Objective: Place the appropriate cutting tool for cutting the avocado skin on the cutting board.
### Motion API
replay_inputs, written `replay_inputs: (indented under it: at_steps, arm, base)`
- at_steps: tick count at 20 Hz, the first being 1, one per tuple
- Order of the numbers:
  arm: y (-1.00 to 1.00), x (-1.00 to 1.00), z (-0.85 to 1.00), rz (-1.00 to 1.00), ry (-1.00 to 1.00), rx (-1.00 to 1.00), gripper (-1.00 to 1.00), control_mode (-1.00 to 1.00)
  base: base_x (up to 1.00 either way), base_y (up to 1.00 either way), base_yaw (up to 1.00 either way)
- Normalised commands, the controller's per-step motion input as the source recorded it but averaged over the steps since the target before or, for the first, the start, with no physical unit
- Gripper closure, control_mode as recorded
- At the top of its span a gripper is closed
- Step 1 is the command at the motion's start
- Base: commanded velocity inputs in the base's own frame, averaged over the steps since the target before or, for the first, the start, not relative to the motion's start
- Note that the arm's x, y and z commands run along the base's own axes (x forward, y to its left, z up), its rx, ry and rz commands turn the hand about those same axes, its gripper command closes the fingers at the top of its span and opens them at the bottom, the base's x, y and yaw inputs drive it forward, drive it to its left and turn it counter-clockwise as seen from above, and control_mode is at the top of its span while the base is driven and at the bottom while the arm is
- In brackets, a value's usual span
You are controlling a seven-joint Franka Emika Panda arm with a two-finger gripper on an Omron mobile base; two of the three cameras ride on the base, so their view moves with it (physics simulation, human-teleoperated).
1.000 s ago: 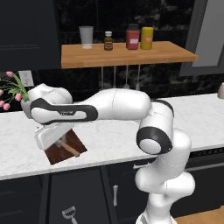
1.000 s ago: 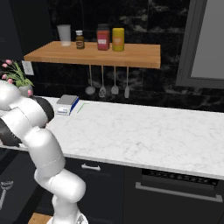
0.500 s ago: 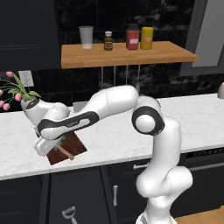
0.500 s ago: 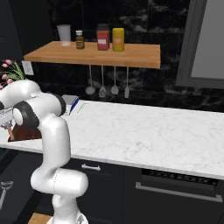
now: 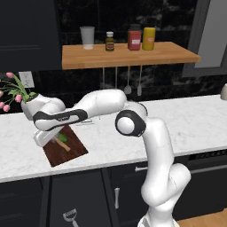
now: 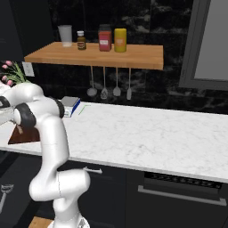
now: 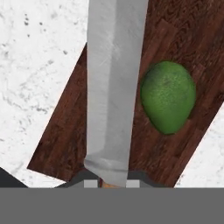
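Note:
My gripper [image 5: 54,140] reaches in from the right over the dark reddish-brown cutting board [image 5: 71,153] at the counter's left front. It is shut on the knife [image 7: 113,87] at the tan handle. The silver-grey blade stretches away from the gripper [image 7: 110,183] over the cutting board [image 7: 65,131]. A little of the tan handle [image 5: 63,145] pokes out past the hand. The small dark green avocado [image 7: 168,97] lies on the board just right of the blade, apart from it. The avocado [image 5: 64,137] sits clear of the hand. The arm hides part of the cutting board [image 6: 22,135].
A vase of pink tulips [image 5: 13,91] stands behind the board. A light wooden wall shelf [image 5: 128,55] holds a cup and jars, and utensils [image 5: 127,84] hang beneath it. A blue-and-white box [image 6: 71,106] sits on the white marble counter [image 6: 147,133]. A grey peeler [image 5: 69,216] lies low by the cabinets.
The arm has swung its elbow and forearm further left. The hand stays over the board with the knife, now a little further left.

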Motion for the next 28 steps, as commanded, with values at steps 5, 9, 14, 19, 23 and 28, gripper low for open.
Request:
replay_inputs:
  at_steps: [5,9,14,19,23,28]
  arm:
    - [-0.01,0.43,-0.36,0.00,0.03,0.01,1.00,-1.00]
    - [-0.13,0.02,-0.35,0.00,0.00,0.02,1.00,-1.00]
    - [-0.25,0.00,-0.32,0.00,0.00,0.05,1.00,-1.00]
    - [-0.27,0.00,-0.35,0.00,0.00,0.07,1.00,-1.00]
    - [-0.11,-0.02,-0.45,0.01,0.00,0.06,1.00,-1.00]
    - [-0.03,-0.04,-0.40,0.01,0.00,0.04,-1.00,-1.00]
  base:
    - [0.00,0.00,0.00]
    - [0.00,0.00,0.00]
    - [0.00,0.00,0.00]
    - [0.00,0.00,0.00]
    - [0.00,0.00,0.00]
    - [0.00,0.00,0.00]
